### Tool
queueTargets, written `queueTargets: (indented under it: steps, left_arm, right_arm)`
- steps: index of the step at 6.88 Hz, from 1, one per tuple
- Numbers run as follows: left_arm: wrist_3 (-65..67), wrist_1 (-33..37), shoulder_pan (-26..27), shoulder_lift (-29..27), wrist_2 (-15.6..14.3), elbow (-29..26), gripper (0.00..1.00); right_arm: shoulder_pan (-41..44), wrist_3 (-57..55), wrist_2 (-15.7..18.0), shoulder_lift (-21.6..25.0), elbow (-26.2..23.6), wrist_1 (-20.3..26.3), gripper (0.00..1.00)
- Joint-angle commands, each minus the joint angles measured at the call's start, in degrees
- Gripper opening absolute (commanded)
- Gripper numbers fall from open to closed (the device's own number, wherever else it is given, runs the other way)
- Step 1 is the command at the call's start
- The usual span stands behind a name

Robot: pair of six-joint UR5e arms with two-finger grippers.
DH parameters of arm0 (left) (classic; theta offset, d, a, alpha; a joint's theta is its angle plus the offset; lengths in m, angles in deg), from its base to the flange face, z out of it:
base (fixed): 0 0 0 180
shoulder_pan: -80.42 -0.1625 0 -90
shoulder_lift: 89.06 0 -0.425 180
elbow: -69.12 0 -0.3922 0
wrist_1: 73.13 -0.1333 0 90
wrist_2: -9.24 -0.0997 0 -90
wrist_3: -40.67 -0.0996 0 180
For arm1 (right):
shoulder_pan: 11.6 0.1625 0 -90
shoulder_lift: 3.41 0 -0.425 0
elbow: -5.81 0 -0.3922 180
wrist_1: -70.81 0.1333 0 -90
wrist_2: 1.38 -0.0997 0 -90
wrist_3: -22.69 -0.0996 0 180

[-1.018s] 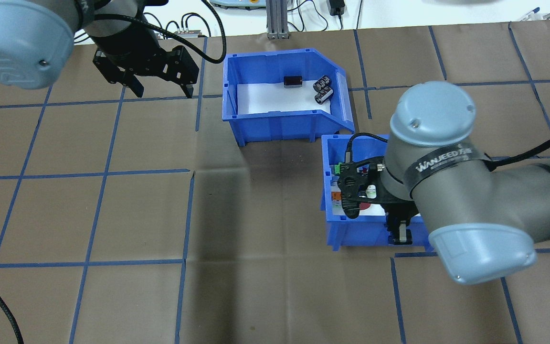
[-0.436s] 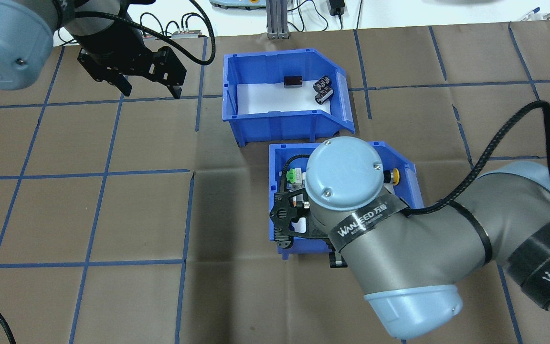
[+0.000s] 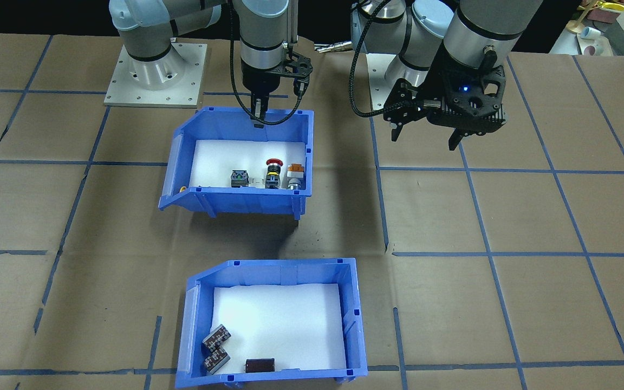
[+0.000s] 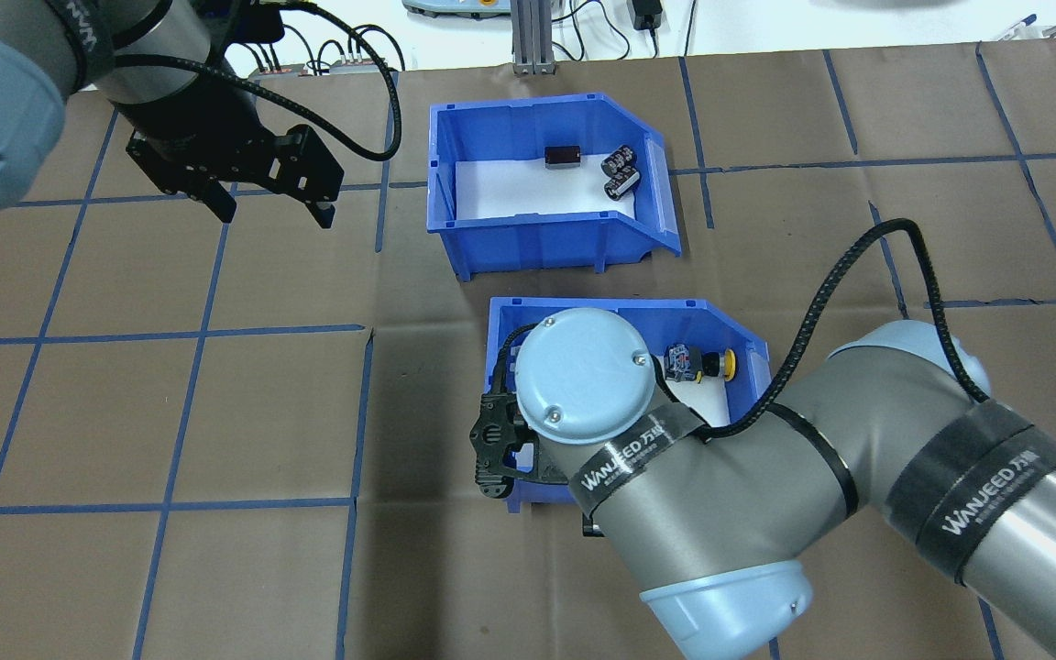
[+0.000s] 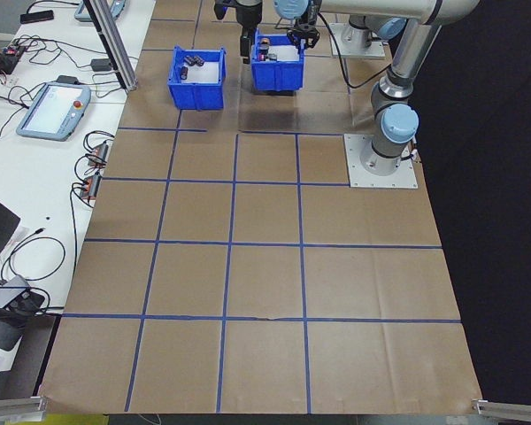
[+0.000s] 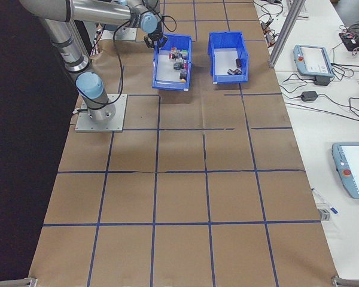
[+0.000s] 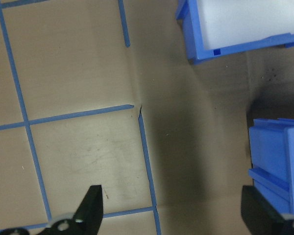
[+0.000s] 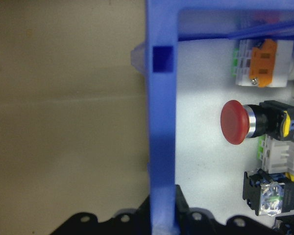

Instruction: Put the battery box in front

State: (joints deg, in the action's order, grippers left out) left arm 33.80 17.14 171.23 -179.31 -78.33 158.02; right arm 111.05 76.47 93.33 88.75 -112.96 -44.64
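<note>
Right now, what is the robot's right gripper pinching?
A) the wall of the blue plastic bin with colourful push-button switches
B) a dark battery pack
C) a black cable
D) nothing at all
A: the right gripper straddles the rim of the blue plastic bin with colourful push-button switches, and the right wrist view shows the wall between its fingers.

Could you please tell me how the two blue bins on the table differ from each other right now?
The battery box holds a few dark battery packs, while the switch bin holds colourful push-button switches. The right gripper is clamped on the switch bin's robot-side wall; nothing touches the battery box, and the left gripper hangs open over bare table. The battery box sits farther from the robot. Both are blue, white-floored bins with one slanted side.
</note>
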Motion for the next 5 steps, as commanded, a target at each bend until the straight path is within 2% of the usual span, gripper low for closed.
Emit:
queueTargets:
  steps: [1, 2, 3, 4, 5]
  left_arm:
    - [-0.2, 0.1, -1.2, 0.4, -0.1, 1.1, 0.99]
    - [-0.3, 0.0, -1.2, 0.4, -0.1, 1.0, 0.99]
    - [-0.3, 0.0, -1.2, 0.3, -0.1, 1.2, 0.99]
    - [-0.3, 0.0, -1.2, 0.3, -0.1, 1.1, 0.99]
    - [-0.3, 0.0, -1.2, 0.3, -0.1, 1.1, 0.99]
  right_arm:
    - [3.1, -2.2, 0.2, -3.2, -0.1, -3.6, 0.07]
    - [3.1, -1.5, 0.4, -2.8, -0.1, -3.6, 0.07]
    - [3.1, -1.2, 2.0, -2.9, -0.3, -3.4, 0.08]
    - [3.1, -1.2, 2.2, -3.3, -0.3, -3.4, 0.19]
    - [3.0, -1.2, 1.9, -3.6, -0.3, -3.4, 0.68]
